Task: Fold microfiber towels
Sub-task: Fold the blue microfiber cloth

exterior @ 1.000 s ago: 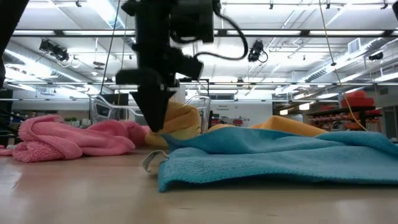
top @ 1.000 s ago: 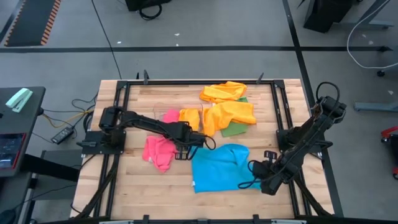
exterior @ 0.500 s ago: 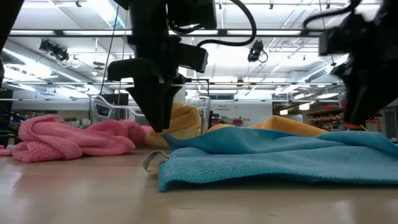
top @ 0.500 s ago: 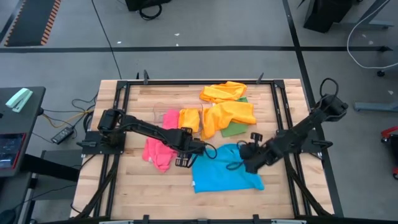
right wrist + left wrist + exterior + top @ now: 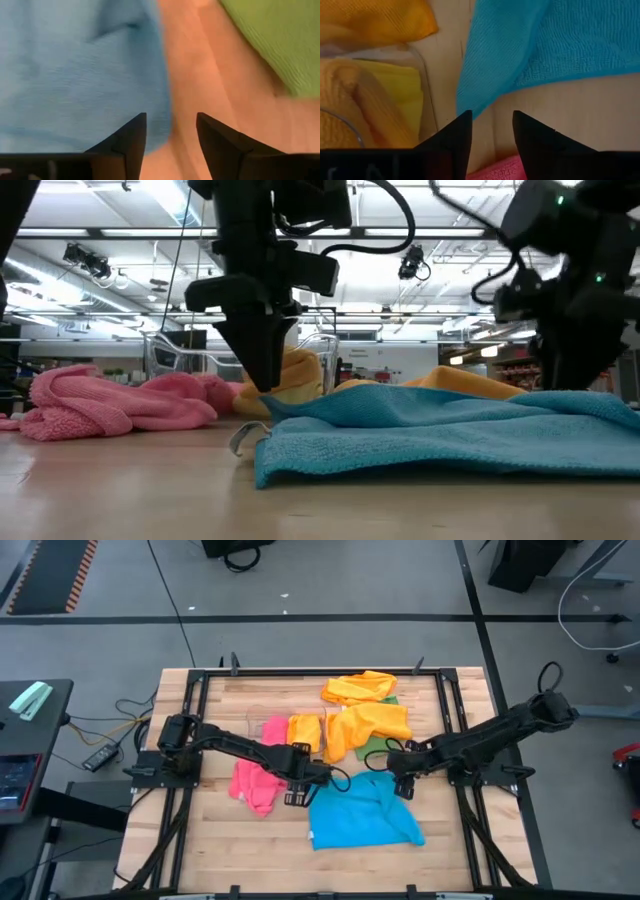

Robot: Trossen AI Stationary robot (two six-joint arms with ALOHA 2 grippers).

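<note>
A blue towel (image 5: 360,815) lies spread and rumpled on the near middle of the wooden table. My left gripper (image 5: 298,790) points down, open, just off the towel's far left corner (image 5: 470,102), with bare wood between its fingers (image 5: 457,137). My right gripper (image 5: 400,780) is open and points down over the towel's right edge (image 5: 160,100), near its far right corner. A pink towel (image 5: 255,783) lies bunched to the left. Two orange towels (image 5: 365,725) (image 5: 358,688) and a green towel (image 5: 378,748) lie farther back. My right gripper stands over the blue towel's right edge (image 5: 162,115), one finger above the cloth and one above bare wood. Whether its fingertips touch the cloth I cannot tell.
A clear plastic bin (image 5: 270,727) stands just beyond my left gripper, with a yellow cloth (image 5: 405,85) in it. A black frame (image 5: 445,710) runs round the tabletop. Bare wood (image 5: 230,850) shows along the near edge.
My right gripper has swung from the blue towel's near right corner toward the far edge and a little left, ending by the towel's far right corner. The towel's near right corner now lies flat and uncovered. My left gripper has stayed in place.
</note>
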